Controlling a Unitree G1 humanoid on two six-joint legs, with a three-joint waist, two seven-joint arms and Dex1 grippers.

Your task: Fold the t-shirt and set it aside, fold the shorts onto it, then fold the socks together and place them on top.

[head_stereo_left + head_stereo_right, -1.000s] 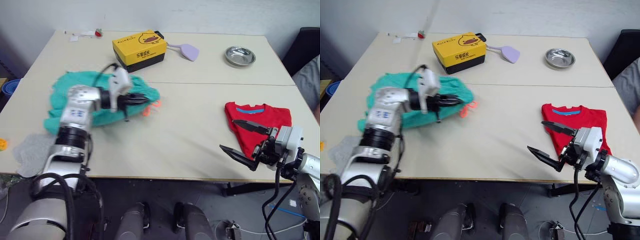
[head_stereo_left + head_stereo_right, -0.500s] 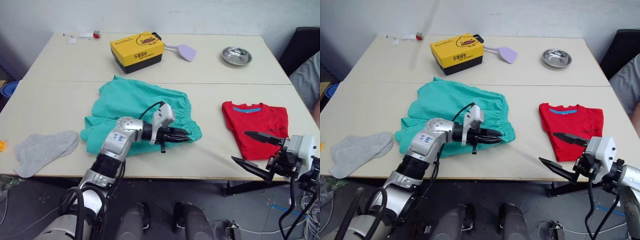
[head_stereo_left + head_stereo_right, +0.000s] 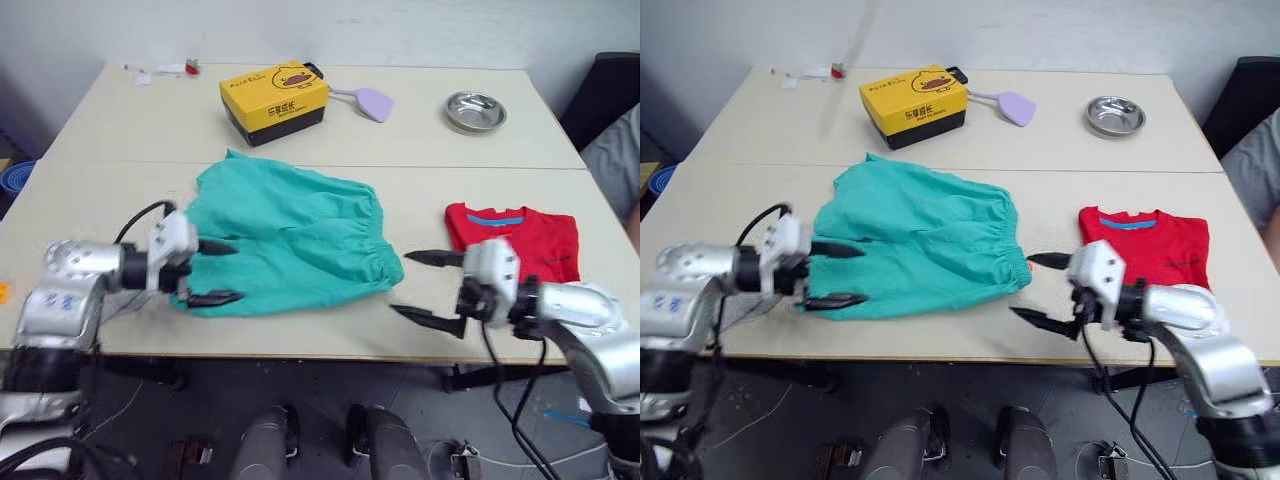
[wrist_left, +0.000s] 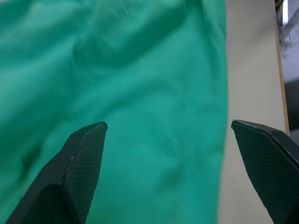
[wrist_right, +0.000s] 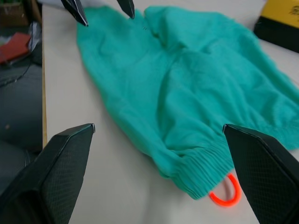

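I had the shorts (image 3: 290, 240) spread flat mid-bench, orange drawstring (image 5: 224, 195) poking out at the waistband. Left gripper (image 3: 212, 272) sat at the leg end, right gripper (image 3: 428, 289) by the waistband, both jaws wide apart, gripping nothing. The folded t-shirt (image 3: 518, 239) lay right of the shorts.

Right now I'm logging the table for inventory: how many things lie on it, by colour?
Red: 2, the folded red cloth t-shirt and a small red object at the back left
Teal: 1, the teal-green cloth shorts
Yellow: 1, the yellow cardboard box
Lilac: 1, the lilac spatula
Silver: 1, the round metal bowl
Grey: 1, the grey sock
Total: at least 7
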